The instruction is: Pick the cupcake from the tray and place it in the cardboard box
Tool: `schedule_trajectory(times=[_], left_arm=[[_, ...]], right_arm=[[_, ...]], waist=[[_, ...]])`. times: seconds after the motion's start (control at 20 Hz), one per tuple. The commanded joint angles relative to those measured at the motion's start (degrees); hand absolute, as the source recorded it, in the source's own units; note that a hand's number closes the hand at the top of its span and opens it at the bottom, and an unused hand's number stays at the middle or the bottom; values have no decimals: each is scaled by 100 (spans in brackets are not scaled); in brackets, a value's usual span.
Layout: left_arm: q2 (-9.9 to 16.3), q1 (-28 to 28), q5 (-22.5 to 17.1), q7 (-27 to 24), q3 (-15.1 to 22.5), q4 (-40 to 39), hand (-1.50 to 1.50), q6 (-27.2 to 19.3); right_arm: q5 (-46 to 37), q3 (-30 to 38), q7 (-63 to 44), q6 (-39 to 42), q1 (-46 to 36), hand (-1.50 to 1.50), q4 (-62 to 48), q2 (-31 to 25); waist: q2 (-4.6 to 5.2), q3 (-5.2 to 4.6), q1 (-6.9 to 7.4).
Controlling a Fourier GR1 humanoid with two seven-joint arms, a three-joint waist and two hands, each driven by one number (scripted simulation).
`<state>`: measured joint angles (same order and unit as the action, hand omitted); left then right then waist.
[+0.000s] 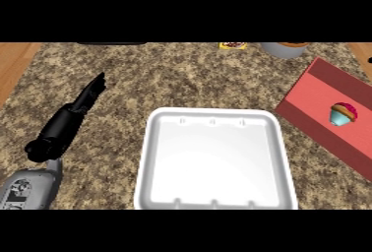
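Cupcake (pixel 343 113) w/ teal wrapper, tipped on its side in red box (pixel 320 86), right.

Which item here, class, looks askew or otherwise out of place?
The cupcake lies tipped on its side in the red box at the right, not upright. The white container at centre holds nothing. The left hand rests open on the counter.

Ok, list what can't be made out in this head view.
- Right hand: not in view.
- Left hand: seen edge-on, fingers straight, resting on the counter.
- White tray: near edge cut off at the bottom.
- Red box: right side cut by the edge. The cupcake already lies in it.
- Grey container and small packet: cut off at the top, too small to identify.
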<state>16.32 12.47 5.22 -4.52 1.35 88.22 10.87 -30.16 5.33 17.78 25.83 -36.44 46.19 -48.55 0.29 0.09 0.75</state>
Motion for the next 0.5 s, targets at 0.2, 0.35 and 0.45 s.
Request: schedule_trajectory(times=[0.2,0.35,0.45], left_arm=[[96,-75,-56,197,-71,189,0,63],[46,143,-159,177,-136,74,0,96],[-74,-147,47,-76,29,6,0,0]], right_arm=[[2308,2203,98,213,-459,-150,-1041,601],[2766,2709,-427,244,-706,-150,-1553,527],[2837,2908,-403,265,-671,-150,-1934,192]], waist=[[-44,19,-52],[-6,3,-49],[20,2,11]])
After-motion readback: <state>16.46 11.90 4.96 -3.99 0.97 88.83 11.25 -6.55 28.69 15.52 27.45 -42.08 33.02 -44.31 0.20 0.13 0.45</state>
